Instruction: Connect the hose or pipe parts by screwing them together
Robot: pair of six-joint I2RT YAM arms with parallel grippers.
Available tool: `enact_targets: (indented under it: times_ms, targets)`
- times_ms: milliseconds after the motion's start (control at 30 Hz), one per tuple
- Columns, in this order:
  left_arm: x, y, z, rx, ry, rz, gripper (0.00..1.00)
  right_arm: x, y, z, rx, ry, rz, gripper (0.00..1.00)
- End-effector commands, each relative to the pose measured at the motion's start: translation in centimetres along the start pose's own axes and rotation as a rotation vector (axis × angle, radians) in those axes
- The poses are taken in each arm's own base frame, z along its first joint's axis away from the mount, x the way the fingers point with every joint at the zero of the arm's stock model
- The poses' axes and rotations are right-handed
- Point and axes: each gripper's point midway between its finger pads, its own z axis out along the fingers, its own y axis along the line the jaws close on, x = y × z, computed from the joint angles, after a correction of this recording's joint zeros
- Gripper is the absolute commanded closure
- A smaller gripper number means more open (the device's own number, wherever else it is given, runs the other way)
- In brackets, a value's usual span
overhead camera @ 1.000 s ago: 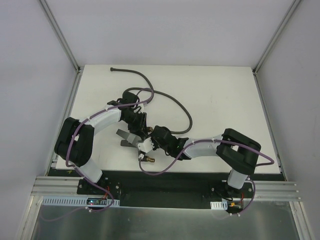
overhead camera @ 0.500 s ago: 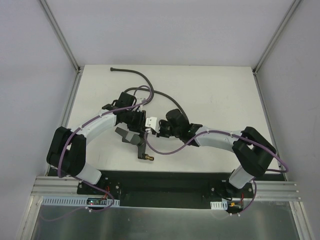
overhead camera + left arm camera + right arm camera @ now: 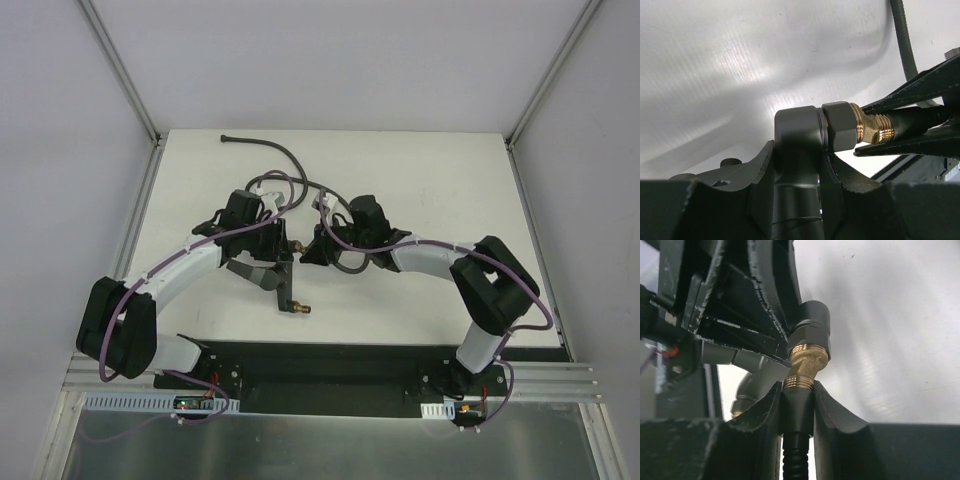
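Right wrist: hose end (image 3: 798,412) between fingers (image 3: 761,413).

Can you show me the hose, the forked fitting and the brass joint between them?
hose (image 3: 903,40): left wrist view, ribbed stretch, upper right.
forked fitting (image 3: 796,134): left wrist view, its grey body.
brass joint (image 3: 807,362): right wrist view, its ringed side.

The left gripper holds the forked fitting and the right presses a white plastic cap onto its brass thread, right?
Not a cap: the right wrist view shows the right gripper pressing the dark grey hose against that thread. The left gripper does hold the forked fitting.
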Motion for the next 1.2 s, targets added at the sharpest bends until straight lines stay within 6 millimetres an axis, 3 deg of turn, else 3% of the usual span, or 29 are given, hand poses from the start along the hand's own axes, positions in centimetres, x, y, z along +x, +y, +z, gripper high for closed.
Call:
enact_targets:
  times_ms: [0, 67, 200, 233, 267, 333, 367, 433, 467, 600, 633, 667, 767, 867, 1100, 1167]
  targets:
    - [-4.5, -2.4, -1.7, 0.061, -0.197, 0.054, 1.00, -4.9, 4.1, -0.2, -0.231, -0.145, 0.216, 0.99]
    - [-4.4, -2.3, -1.6, 0.056, -0.198, 0.056, 1.00, -4.8, 3.6, -0.3, -0.225, -0.156, 0.259, 0.96]
    - [-3.8, -1.5, -1.1, 0.019, -0.143, 0.032, 1.00, -3.7, 2.4, -1.1, -0.125, -0.179, 0.169, 0.69]
    - [-3.6, -1.4, -1.0, 0.014, -0.128, 0.028, 1.00, -3.3, 2.3, -1.4, -0.102, -0.174, 0.153, 0.61]
    - [-3.5, -1.3, -1.0, 0.011, -0.121, 0.025, 1.00, -4.2, 1.9, -2.2, -0.044, -0.206, 0.118, 0.42]
    - [-3.1, -1.4, -1.1, 0.018, -0.106, 0.025, 1.00, -3.2, 1.1, -3.1, 0.030, -0.184, 0.022, 0.33]
    - [-2.9, -1.6, -1.2, 0.022, -0.096, 0.023, 1.00, -4.1, 0.7, -4.0, 0.091, -0.208, -0.031, 0.15]
    - [-2.9, -1.9, -1.5, 0.031, -0.083, 0.032, 1.00, -3.3, -0.1, -4.8, 0.153, -0.174, -0.158, 0.09]
    - [-2.3, -1.7, -1.4, 0.022, -0.050, 0.018, 1.00, -4.0, -0.2, -5.7, 0.190, -0.185, -0.225, 0.00]
    - [-1.6, -1.4, -1.4, 0.011, 0.024, -0.011, 1.00, -3.1, 1.1, -6.2, 0.250, -0.107, -0.615, 0.04]
    - [-1.9, -1.4, -1.4, 0.012, 0.029, -0.017, 1.00, -2.2, 1.0, -6.2, 0.264, -0.054, -0.801, 0.04]
    - [-1.5, -1.3, -1.1, 0.011, 0.052, -0.026, 1.00, -2.1, 2.1, -5.8, 0.296, -0.024, -0.939, 0.04]
    - [-1.2, -1.2, -0.9, 0.016, 0.083, -0.044, 1.00, -1.7, 2.6, -5.1, 0.362, 0.073, -1.238, 0.03]
    - [-1.0, -1.6, -0.7, 0.047, 0.111, -0.053, 1.00, -1.4, 2.4, -4.5, 0.403, 0.152, -1.383, 0.01]
    - [-0.4, -2.2, -0.5, 0.081, 0.152, -0.067, 1.00, -1.1, 0.6, -3.5, 0.505, 0.280, -1.544, 0.30]
    - [-0.2, -2.1, -0.5, 0.079, 0.160, -0.073, 1.00, -0.7, 0.2, -3.1, 0.504, 0.304, -1.555, 0.35]
